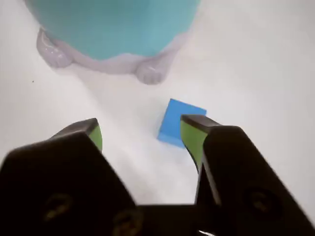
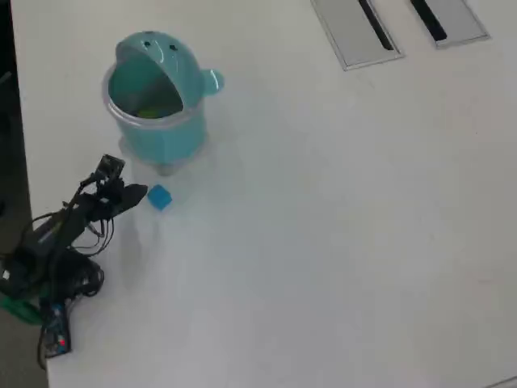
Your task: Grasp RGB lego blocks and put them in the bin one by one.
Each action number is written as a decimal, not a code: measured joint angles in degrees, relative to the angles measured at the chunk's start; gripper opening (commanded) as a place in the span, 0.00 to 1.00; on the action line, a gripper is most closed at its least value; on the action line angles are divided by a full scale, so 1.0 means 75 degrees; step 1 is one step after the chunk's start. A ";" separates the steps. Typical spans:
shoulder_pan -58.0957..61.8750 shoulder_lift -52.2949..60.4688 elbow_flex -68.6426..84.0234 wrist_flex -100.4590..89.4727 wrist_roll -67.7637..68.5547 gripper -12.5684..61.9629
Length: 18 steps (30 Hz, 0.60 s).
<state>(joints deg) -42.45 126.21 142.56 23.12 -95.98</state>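
A blue lego block (image 1: 177,120) lies on the white table, just past the tip of my gripper's right finger, which hides its near corner. My gripper (image 1: 142,125) is open, with bare table between its green pads (image 1: 191,137). In the overhead view the blue block (image 2: 159,197) sits right of the gripper (image 2: 137,194) and below the bin. The teal bin (image 2: 153,101) stands with its lid flipped back; its lower wall (image 1: 113,29) fills the top of the wrist view. Something lime green (image 2: 149,112) lies inside the bin. No red block shows.
Two flat grey panels (image 2: 355,32) (image 2: 452,16) with black slots lie at the far right top of the overhead view. The arm's base and cables (image 2: 48,267) sit by the table's left edge. White table (image 2: 323,242) stretches to the right.
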 measured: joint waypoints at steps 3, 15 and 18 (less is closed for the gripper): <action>0.0164 0.0000 0.0234 -0.0574 0.0352 0.56; 0.0246 -0.0305 0.0539 -0.0773 0.1605 0.56; 0.0258 -0.0480 0.0598 -0.0820 0.1605 0.56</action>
<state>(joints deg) -40.52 122.61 147.04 16.96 -83.94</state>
